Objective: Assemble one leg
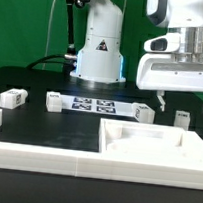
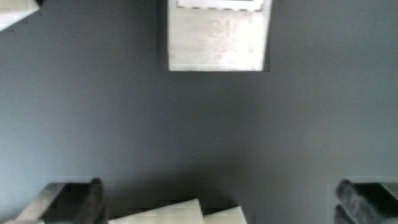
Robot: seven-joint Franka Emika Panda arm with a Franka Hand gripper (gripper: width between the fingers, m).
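Several small white legs with tags lie on the black table in the exterior view: one at the far left [image 1: 13,99], one beside the marker board [image 1: 55,102], one right of it [image 1: 141,113], one at the far right [image 1: 182,118]. My gripper [image 1: 186,100] hangs open and empty above the far right leg, clear of it. In the wrist view a white oblong block [image 2: 219,40], seemingly a leg, lies on the dark table ahead of the open gripper [image 2: 221,200]. The dark fingertips [image 2: 71,200] stand far apart with nothing held.
The marker board [image 1: 94,105] lies in front of the robot base [image 1: 99,49]. A large white board with raised rim [image 1: 151,142] lies at the front right; a white corner [image 2: 178,212] shows between the fingers. A white frame [image 1: 34,153] borders the front.
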